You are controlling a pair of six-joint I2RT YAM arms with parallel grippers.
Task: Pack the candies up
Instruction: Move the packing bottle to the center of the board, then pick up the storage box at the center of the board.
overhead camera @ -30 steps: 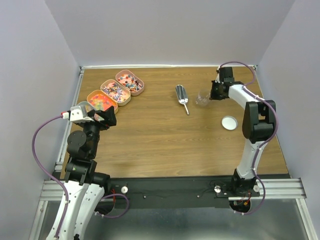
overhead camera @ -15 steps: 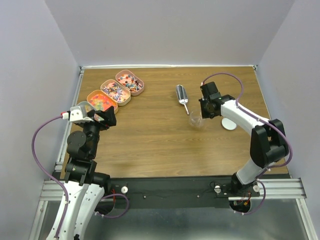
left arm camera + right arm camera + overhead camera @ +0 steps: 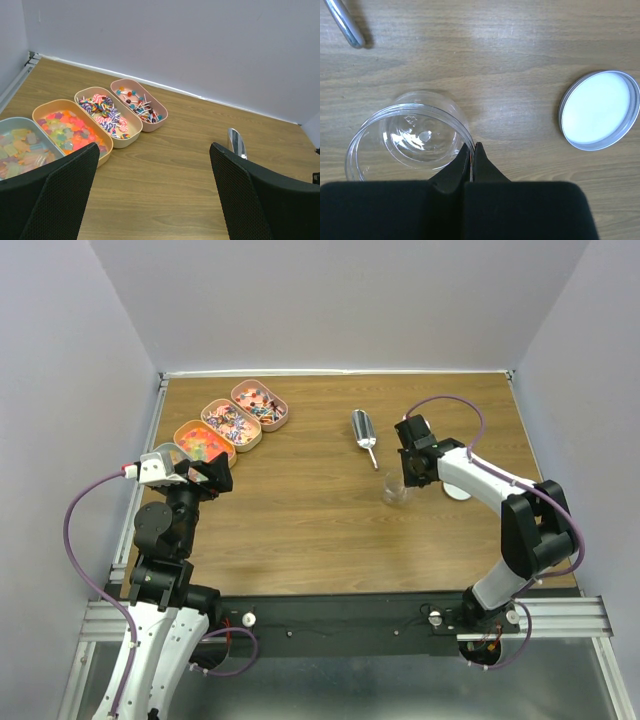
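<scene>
The candies lie in oval trays at the back left, orange and yellow ones beside swirled ones and small lollipops. My left gripper is open and empty, just in front of the trays, also seen from above. My right gripper is shut on the rim of a clear, empty jar, one finger inside and one outside. The jar stands upright right of the table's centre, with the right gripper over its far-right edge.
A silver scoop lies just behind the jar, its handle pointing toward it. A white lid in a metal ring lies flat to the right of the jar. A grey-blue tray of pale sweets sits leftmost.
My right arm has carried the jar from the back right toward the near left, past the scoop's handle. The left arm has not moved.
</scene>
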